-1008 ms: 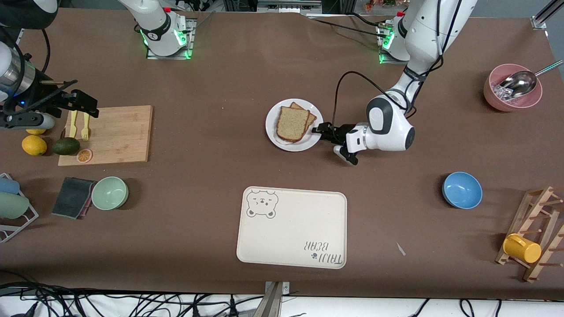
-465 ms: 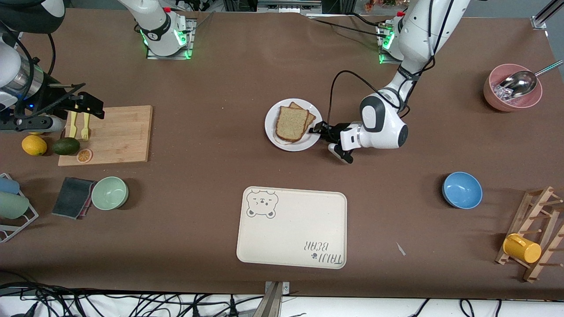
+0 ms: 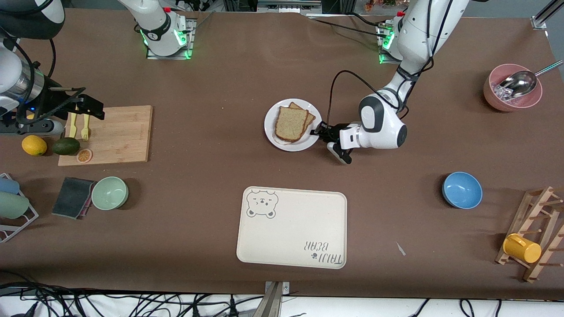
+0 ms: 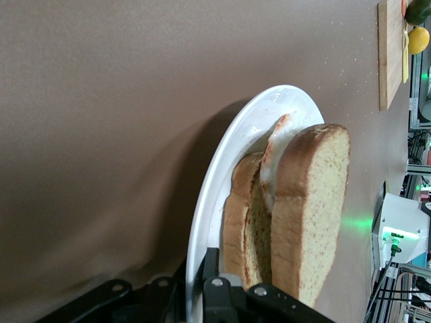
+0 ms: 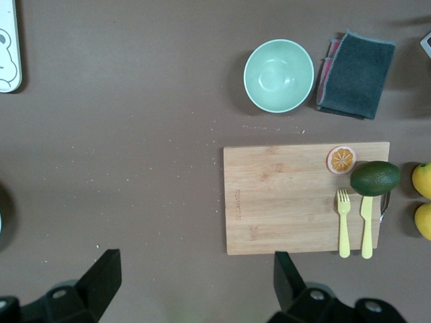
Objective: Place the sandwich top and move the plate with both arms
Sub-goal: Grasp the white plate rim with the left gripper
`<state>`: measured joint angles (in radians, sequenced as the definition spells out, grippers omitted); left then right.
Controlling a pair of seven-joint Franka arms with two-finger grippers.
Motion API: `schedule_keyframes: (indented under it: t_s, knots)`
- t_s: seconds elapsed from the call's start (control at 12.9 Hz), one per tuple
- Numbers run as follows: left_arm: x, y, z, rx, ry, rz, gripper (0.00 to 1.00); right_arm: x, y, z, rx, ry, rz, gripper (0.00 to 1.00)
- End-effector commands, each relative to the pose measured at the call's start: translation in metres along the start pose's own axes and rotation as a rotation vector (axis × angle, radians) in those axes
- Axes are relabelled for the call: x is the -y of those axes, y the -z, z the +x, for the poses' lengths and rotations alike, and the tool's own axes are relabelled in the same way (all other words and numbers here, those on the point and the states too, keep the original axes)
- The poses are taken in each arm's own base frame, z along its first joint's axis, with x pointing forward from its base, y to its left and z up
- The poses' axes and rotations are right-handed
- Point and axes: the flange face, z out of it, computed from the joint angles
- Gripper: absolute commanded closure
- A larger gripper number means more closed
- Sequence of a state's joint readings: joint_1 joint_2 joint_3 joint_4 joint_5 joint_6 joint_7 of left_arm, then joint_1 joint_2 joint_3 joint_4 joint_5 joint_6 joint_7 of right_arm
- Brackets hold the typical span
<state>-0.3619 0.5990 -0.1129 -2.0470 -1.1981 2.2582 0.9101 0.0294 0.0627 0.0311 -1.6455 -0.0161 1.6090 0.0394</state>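
Now left gripper (image 3: 318,132) clasping plate (image 3: 271,127) rim beside sandwich top (image 3: 291,124), right gripper (image 3: 83,107) spread above cutting board (image 3: 119,132)

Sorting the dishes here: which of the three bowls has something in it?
The pink bowl at the left arm's end of the table: a metal scoop rests in it. The blue bowl and pale green bowl hold nothing.

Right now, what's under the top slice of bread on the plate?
Under the top slice of bread the left wrist view shows a white layer of egg, then a second slice of bread on the plate. Any yolk is covered.
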Motion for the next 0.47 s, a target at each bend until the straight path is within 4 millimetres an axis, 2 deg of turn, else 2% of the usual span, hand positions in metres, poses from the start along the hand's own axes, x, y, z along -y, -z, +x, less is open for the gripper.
schedule_keyframes:
  t_s: [0.0, 0.31, 0.39]
  knots:
    - [-0.013, 0.024, 0.018, -0.068, 0.000, -0.028, 1.00, 0.001, 0.005, -0.001, 0.005, -0.011, 0.002, 0.00]
    - [-0.027, 0.059, 0.053, -0.124, 0.056, -0.079, 1.00, 0.001, 0.003, -0.002, 0.013, -0.011, 0.002, 0.00]
    - [-0.026, 0.074, 0.065, -0.155, 0.076, -0.083, 1.00, 0.000, 0.003, -0.002, 0.014, -0.011, 0.000, 0.00]
